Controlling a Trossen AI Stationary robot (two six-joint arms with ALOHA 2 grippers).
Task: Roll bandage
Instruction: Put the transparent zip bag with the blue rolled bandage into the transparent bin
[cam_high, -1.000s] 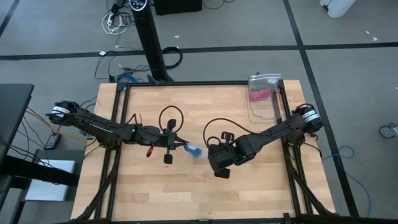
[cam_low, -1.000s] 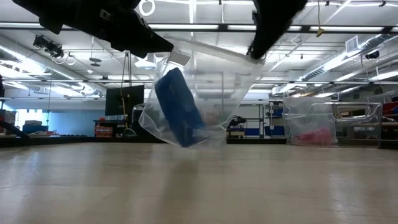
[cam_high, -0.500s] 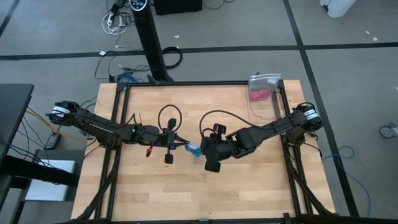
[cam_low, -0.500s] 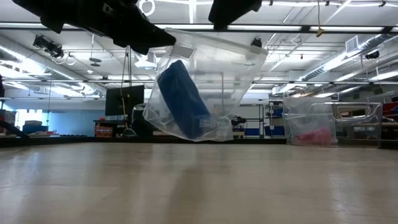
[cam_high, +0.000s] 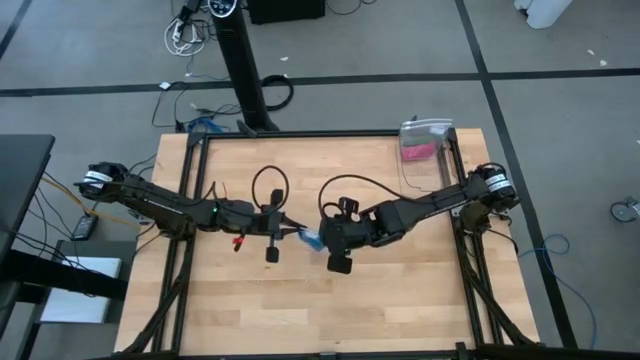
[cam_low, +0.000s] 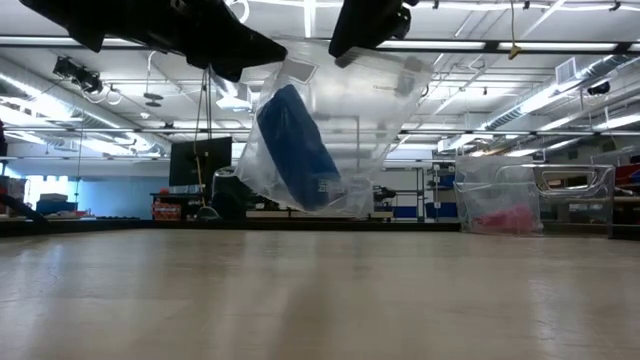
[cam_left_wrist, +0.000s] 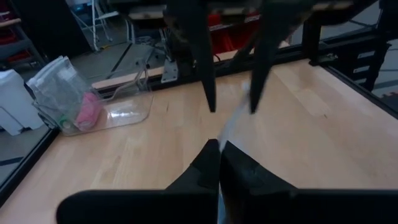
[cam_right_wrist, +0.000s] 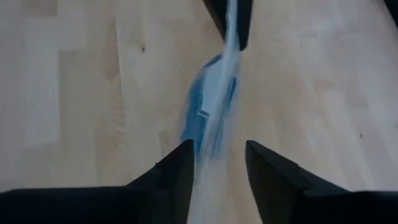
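A clear plastic bag (cam_low: 335, 130) with a blue bandage roll (cam_low: 295, 150) inside hangs above the middle of the table (cam_high: 400, 300). My left gripper (cam_high: 287, 229) is shut on the bag's left upper end. My right gripper (cam_high: 326, 240) is open at the bag's right upper end. Its two fingers (cam_right_wrist: 180, 168) stand on either side of the bag's edge (cam_right_wrist: 214, 124). I cannot tell whether they touch it. The roll also shows in the right wrist view (cam_right_wrist: 200, 106). My left gripper pinches the bag's top edge at its left corner (cam_left_wrist: 227, 132) between its two shut fingers. The fingers come level from the table's left. The bag hangs below them, tilted and clear of the table, with the roll low inside it.
A clear plastic bin (cam_high: 422, 150) with a pink item in it stands at the table's far right corner. It also shows in the low view (cam_low: 520, 205). Bare wooden table lies below and around the bag. Loose cables arch over both arms.
My right gripper has gone toward the table's left and far edge, up to the bag's right end, and its open fingers now straddle the bag's edge. The bag has swung a little and hangs somewhat higher.
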